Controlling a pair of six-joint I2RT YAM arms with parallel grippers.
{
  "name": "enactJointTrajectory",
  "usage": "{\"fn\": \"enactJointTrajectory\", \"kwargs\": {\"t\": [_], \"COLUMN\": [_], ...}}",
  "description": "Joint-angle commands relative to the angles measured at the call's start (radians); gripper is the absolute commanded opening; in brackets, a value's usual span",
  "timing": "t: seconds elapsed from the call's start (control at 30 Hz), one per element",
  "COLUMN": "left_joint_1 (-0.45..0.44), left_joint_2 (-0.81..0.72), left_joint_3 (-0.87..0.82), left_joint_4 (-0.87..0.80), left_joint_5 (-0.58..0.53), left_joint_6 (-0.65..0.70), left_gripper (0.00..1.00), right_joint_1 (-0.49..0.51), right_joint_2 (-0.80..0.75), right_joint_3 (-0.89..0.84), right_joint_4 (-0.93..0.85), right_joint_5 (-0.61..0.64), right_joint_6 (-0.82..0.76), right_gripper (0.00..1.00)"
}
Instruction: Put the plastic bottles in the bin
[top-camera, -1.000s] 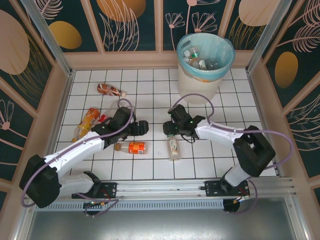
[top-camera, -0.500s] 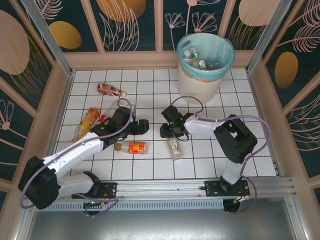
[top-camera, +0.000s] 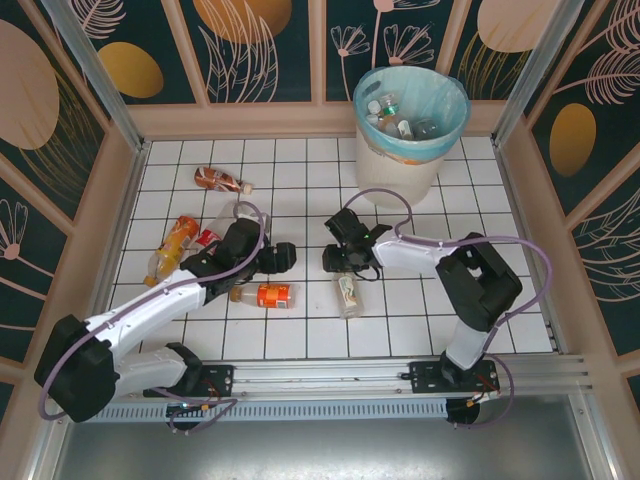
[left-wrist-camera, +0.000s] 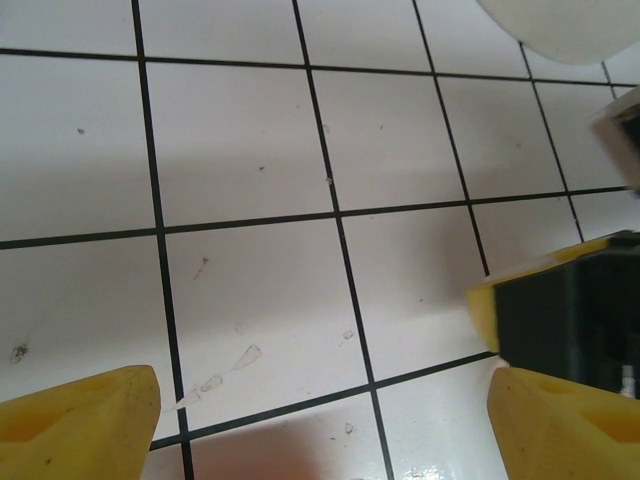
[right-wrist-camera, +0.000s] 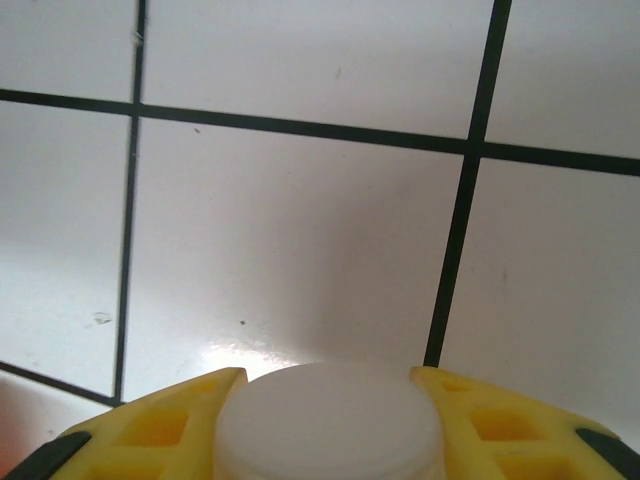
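A clear bottle with a pale label (top-camera: 347, 294) lies on the tiled floor. Its white cap (right-wrist-camera: 330, 425) sits tight between the yellow fingers of my right gripper (top-camera: 339, 262), which is shut on it low over the tiles. My left gripper (top-camera: 285, 257) hovers a little to the left, open, with bare tile between its fingers (left-wrist-camera: 90, 415). An orange-labelled bottle (top-camera: 265, 295) lies just below the left arm. Further left lie an orange bottle (top-camera: 172, 243), a clear one (top-camera: 214, 232) and a red-brown one (top-camera: 221, 180). The white bin (top-camera: 400, 170) with its blue bag holds several bottles (top-camera: 400, 122).
Wooden walls (top-camera: 118, 200) enclose the tiled floor on three sides, and a metal rail (top-camera: 330, 375) runs along the near edge. The right gripper's yellow and black body (left-wrist-camera: 565, 320) shows at the right of the left wrist view, close to my left fingers.
The right arm has folded its elbow inward and its gripper has settled on the pale-labelled bottle's cap. The left gripper has shifted only slightly.
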Motion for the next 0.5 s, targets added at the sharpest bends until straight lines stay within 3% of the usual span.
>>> {"fn": "enactJointTrajectory", "kwargs": {"t": [0.0,0.27,0.47], "left_joint_1": [-0.003,-0.002,-0.003], "left_joint_2": [0.01,-0.037,-0.022], "left_joint_3": [0.036,-0.001,0.076], "left_joint_4": [0.015,0.046,0.009], "left_joint_5": [0.011,0.0,0.007], "left_joint_6": [0.009,-0.022,-0.03], "left_gripper": [0.85,0.85,0.85], "right_joint_1": [-0.009,-0.007,-0.005], "right_joint_2": [-0.076,-0.207,-0.296], "right_joint_3": [0.016,-0.02,-0.029], "right_joint_4": [-0.028,0.069,0.149], "right_joint_5": [0.031,0.077,0.11], "right_joint_6": [-0.011,-0.037,-0.104], "right_gripper": [0.27,0.26,0.26]}}
